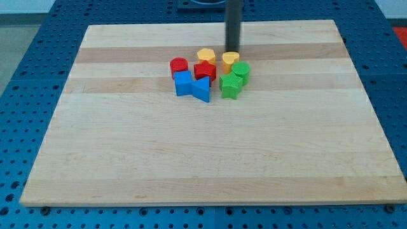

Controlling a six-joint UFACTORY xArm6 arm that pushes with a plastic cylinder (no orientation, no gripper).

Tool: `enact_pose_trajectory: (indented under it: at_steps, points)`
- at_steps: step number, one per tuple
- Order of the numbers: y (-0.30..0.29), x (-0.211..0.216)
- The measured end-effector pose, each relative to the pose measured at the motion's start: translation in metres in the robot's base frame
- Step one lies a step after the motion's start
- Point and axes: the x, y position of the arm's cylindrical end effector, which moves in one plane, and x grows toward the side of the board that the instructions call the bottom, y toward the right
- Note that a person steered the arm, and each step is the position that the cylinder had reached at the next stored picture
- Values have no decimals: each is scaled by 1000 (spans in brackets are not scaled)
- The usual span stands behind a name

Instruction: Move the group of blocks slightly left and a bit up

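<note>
Camera view shows the rod's tip (233, 49) just above the yellow heart (230, 61), holding nothing; it has no jaws. The block cluster sits upper-centre on the wooden board (127, 159). Pushing from there risks scattering the cluster downward. The rod's top is cut off.

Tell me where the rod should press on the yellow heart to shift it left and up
No gripping here, only pushing. Probably best to set my tip against the yellow heart on its lower right side, the face away from the goal. The green cylinder crowds that side, so approach from the view's right.
</note>
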Motion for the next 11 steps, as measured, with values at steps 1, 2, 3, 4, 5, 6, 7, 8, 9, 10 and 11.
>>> enact_pose_trajectory:
  at_steps: [1, 2, 3, 4, 5, 6, 7, 8, 9, 10, 11]
  points:
    - [26, 36]
    - [31, 69]
    - [17, 78]
    - [-3, 78]
    - [-11, 78]
    - [-15, 78]
    - [-18, 66]
    - [-29, 48]
    - [-47, 48]
    - [-55, 45]
    - [-46, 36]
